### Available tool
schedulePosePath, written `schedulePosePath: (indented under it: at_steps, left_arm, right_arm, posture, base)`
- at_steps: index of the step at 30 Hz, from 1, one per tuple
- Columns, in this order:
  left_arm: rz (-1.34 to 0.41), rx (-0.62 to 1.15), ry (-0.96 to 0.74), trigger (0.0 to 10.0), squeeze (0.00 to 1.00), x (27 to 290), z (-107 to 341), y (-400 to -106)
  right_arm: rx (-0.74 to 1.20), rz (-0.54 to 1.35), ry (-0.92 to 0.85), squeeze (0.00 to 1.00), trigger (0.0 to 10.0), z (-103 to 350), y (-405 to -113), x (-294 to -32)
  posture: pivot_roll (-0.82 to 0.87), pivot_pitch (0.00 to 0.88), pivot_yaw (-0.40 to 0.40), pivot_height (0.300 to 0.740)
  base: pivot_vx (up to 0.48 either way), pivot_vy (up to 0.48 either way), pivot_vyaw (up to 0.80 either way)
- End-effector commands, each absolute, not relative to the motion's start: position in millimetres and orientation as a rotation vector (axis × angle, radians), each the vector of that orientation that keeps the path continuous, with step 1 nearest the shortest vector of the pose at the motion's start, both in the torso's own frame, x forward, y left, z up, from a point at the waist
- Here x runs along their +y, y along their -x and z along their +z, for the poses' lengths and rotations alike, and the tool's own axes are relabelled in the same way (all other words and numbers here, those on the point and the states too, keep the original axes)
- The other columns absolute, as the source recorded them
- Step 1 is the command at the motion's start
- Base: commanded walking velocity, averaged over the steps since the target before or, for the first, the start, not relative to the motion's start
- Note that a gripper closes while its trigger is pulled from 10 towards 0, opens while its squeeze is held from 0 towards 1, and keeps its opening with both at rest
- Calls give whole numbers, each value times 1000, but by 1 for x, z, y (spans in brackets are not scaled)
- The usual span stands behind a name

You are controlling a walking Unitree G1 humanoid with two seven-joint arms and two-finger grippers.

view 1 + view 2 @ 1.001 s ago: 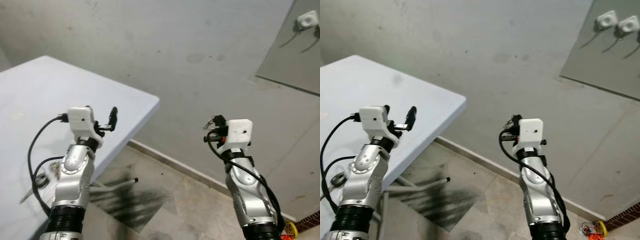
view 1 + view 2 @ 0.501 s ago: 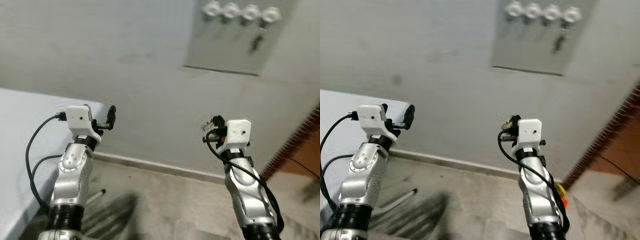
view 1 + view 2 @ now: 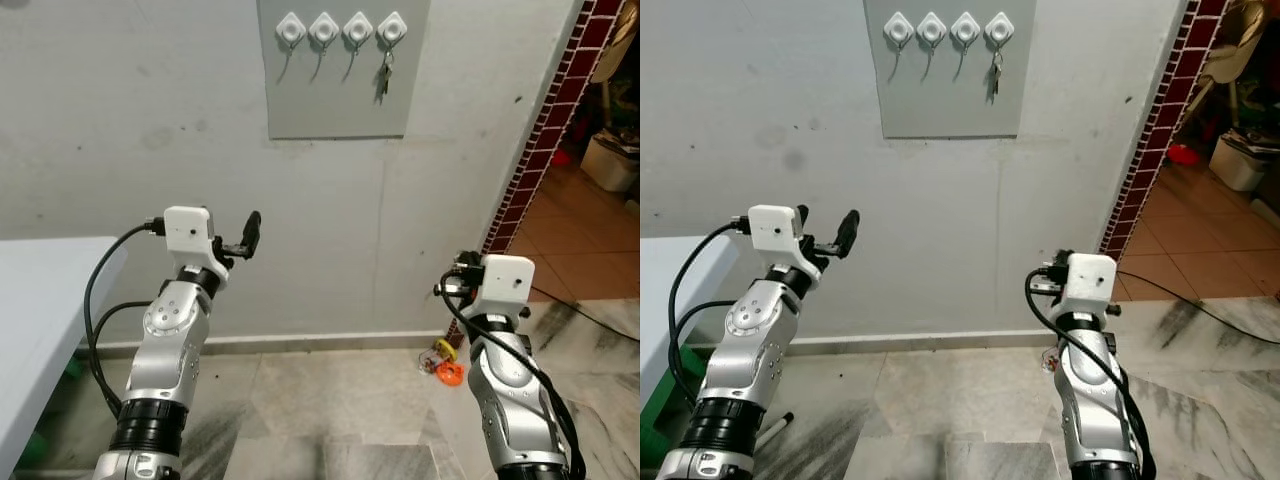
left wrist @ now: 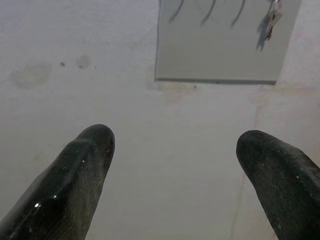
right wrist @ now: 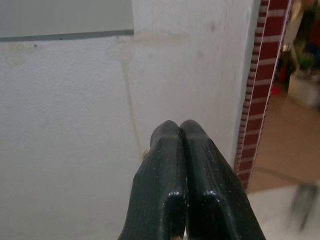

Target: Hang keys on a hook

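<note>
Facing the hook panel (image 3: 340, 70) with keys (image 3: 384, 78) hanging, we are holding the left gripper (image 4: 175, 165) spread wide and the right gripper (image 5: 179, 131) pressed closed.

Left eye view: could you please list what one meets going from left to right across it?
White table → left pincer → hook board → hanging keys → right pincer → brick edge.

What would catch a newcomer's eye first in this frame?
High on the wall, a grey panel carries four white hooks, and a set of keys already hangs from the rightmost one. Below it, both silver arms are raised: the left gripper open, the right gripper pinched shut. A red brick doorway edge stands at right.
</note>
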State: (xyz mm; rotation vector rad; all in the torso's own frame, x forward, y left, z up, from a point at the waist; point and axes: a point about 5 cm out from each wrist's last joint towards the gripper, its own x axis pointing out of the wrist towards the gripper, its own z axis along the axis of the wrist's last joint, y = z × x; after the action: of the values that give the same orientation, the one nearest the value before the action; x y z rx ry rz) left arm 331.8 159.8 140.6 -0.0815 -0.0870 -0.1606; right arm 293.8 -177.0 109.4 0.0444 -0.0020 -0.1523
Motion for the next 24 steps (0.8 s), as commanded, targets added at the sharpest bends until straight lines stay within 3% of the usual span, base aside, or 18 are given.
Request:
schedulePosePath:
  at_steps: [1, 7, 12, 24]
  left_arm:
    - [-156, -62, 87, 10000, 0, 161, 137, -331]
    - [-177, -29, 89, 10000, 0, 157, 131, -328]
    - [-181, -25, 101, 10000, 0, 158, 130, -326]
    - [-176, -28, 79, 10000, 0, 161, 130, -325]
  right_arm:
    - [-13, -188, -55, 0, 10000, 116, -294, -181]
    - [18, -242, -70, 0, 10000, 117, -293, -189]
    - [-38, -148, 14, 0, 10000, 121, -291, -182]
    - [-65, -77, 23, 0, 10000, 125, -292, -171]
  posture:
    - [-101, 0, 56, 740]
    - [-103, 0, 49, 740]
    - [-98, 0, 41, 740]
    - [-88, 0, 34, 740]
  base:
    - [0, 0, 0]
    - [0, 0, 0]
    - [0, 0, 0]
    - [323, 0, 0]
